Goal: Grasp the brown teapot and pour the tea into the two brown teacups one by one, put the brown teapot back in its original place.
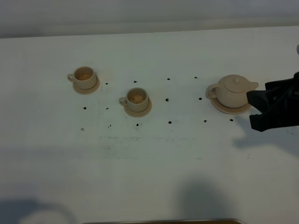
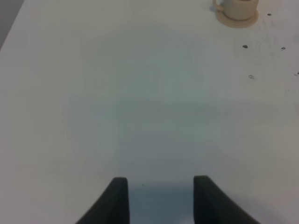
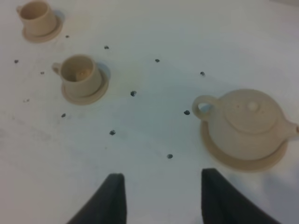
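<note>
We see the brown teapot seated on its wide saucer, with our right gripper spread and empty just beside its spout side. The far teacup and near teacup stand upright on their own saucers, ready for pouring. The open table between pot and cups leaves, we judge, clear room to travel. Our left gripper hangs spread over bare table.

Teapot, right of centre: beige-tan, ceramic-looking, smooth, matt with a faint satin sheen on the lid.

Wide saucer under it: same dull, smooth ceramic look.

Upper-left teacup and centre-left teacup, with their small saucers: same beige ware, smooth, matt.

Table: white, hard, smooth, matt. Faint grey scuffs left of centre, and small dark specks dotted across the middle.

Right gripper, right edge: black, matt, plastic-looking.

Left gripper, bottom of the left wrist view: fingers the same dull black, smooth-faced.
</note>
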You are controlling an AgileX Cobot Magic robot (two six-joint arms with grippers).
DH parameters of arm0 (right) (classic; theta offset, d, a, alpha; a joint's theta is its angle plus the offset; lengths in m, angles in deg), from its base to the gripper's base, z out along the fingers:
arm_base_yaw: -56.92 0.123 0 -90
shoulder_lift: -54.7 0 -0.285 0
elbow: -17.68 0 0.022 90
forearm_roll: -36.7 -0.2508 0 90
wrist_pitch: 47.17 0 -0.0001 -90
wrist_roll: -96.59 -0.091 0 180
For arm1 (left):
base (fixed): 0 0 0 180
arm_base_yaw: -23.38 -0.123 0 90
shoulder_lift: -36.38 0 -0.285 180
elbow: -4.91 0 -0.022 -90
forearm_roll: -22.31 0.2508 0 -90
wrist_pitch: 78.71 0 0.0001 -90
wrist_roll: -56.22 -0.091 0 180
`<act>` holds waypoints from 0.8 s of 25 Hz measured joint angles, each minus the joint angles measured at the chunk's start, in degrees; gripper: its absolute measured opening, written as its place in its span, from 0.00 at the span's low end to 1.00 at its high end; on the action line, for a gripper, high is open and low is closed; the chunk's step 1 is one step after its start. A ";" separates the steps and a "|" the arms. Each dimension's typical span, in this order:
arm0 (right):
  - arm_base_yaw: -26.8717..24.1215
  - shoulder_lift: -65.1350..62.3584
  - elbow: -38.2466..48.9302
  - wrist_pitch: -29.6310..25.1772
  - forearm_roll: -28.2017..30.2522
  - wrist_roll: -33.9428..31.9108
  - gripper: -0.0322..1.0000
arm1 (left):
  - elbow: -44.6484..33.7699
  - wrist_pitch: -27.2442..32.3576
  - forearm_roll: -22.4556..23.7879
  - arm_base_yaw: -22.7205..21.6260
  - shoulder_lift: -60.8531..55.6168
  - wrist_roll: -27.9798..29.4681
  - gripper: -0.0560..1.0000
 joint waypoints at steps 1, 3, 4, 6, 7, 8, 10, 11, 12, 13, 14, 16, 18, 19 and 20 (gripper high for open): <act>0.00 0.71 -0.40 -0.06 0.00 0.37 0.41 | 0.00 0.00 0.00 0.00 0.00 0.00 0.35; 0.00 2.47 -1.34 -0.06 0.00 0.64 0.41 | 0.00 0.00 0.00 0.00 0.00 0.00 0.35; 0.00 3.72 -1.87 -0.06 0.05 0.77 0.41 | 0.00 0.00 0.00 0.00 0.00 0.00 0.35; 0.00 6.21 -3.64 0.00 0.55 0.82 0.41 | 0.00 0.00 0.00 0.00 0.00 0.00 0.35; -0.05 7.60 -4.59 0.14 1.09 0.83 0.41 | 0.00 0.00 0.00 0.00 0.00 0.00 0.35; -0.18 9.05 -5.95 0.24 1.61 0.89 0.41 | 0.00 0.00 0.00 0.00 0.00 0.00 0.35; -0.65 12.09 -9.32 0.55 2.07 0.95 0.41 | 0.00 0.00 0.00 0.00 0.00 0.00 0.35; -0.73 13.98 -10.88 0.54 2.14 0.95 0.41 | 0.00 0.00 0.00 0.00 0.00 0.00 0.35; -0.73 16.01 -12.82 0.46 2.21 0.95 0.41 | 0.00 0.00 0.00 0.00 0.00 0.00 0.35; -0.73 17.73 -14.89 0.13 2.27 1.02 0.41 | 0.00 0.00 0.00 0.00 0.00 -0.01 0.35; -0.73 19.85 -17.00 -0.52 2.38 1.25 0.41 | 0.00 0.00 0.00 0.00 0.00 -0.01 0.35; -0.73 23.62 -20.91 -1.87 2.59 2.04 0.41 | 0.00 0.00 0.00 0.00 0.00 -0.01 0.35; -0.73 27.29 -24.75 -3.49 2.78 2.74 0.41 | 0.00 0.00 0.00 0.00 0.00 -0.06 0.35; -0.73 28.92 -26.85 -4.18 2.78 2.90 0.41 | 0.00 0.00 0.00 0.00 0.00 -0.06 0.35; -0.73 30.14 -28.87 -4.60 2.73 2.97 0.41 | 0.00 0.00 0.00 0.00 0.00 -0.06 0.35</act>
